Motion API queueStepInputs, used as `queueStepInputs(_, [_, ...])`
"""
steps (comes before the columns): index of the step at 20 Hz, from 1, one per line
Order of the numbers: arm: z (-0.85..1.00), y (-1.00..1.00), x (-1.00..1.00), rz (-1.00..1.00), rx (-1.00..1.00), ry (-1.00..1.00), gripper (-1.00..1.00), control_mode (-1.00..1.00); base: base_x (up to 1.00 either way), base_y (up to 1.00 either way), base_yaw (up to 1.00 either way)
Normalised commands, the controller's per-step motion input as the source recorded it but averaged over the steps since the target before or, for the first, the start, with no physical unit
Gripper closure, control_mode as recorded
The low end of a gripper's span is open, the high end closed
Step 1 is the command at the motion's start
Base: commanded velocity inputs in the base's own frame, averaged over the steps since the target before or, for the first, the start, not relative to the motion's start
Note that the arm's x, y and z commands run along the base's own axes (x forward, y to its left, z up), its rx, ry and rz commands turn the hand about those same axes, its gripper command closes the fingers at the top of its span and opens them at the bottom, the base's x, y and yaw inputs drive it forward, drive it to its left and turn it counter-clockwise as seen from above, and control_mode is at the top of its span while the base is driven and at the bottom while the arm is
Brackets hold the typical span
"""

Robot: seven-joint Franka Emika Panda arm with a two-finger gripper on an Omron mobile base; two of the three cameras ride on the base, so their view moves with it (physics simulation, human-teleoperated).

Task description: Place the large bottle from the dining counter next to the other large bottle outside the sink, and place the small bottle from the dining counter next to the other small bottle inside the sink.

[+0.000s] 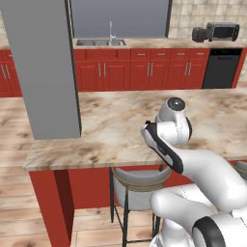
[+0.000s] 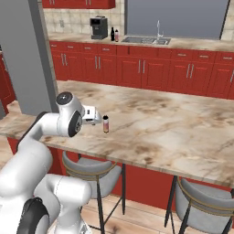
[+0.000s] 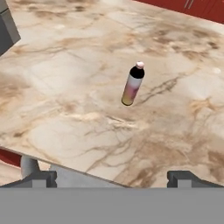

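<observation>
One bottle (image 3: 133, 84) stands on dining counter (image 3: 78, 65).

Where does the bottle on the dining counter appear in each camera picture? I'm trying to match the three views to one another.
Left base view: I cannot find it; the arm covers that part of the dining counter.
Right base view: the bottle stands upright left of centre, just beyond the gripper.
Hand view: the bottle stands above centre, ahead of the open fingertips.
Shared landmark: the marbled dining counter.
</observation>
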Motion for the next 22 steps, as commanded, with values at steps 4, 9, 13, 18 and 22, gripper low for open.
queueStepInputs(4, [-0.12, -0.10, 0.01, 0.00, -0.03, 0.00, -1.00, -1.00, 0.00, 0.00, 0.00])
queueStepInputs(9, [-0.12, -0.16, 0.04, 0.00, 0.00, 0.00, -1.00, -1.00, 0.00, 0.00, 0.00])
queueStepInputs(13, [-0.10, -0.18, 0.18, 0.00, 0.00, 0.00, -1.00, -1.00, 0.00, 0.00, 0.00])
queueStepInputs(18, [-0.06, -0.06, 0.29, 0.00, 0.00, 0.00, -1.00, -1.00, 0.00, 0.00, 0.00])
queueStepInputs(22, [-0.04, 0.00, 0.25, 0.00, 0.00, 0.00, -1.00, -1.00, 0.00, 0.00, 0.00])
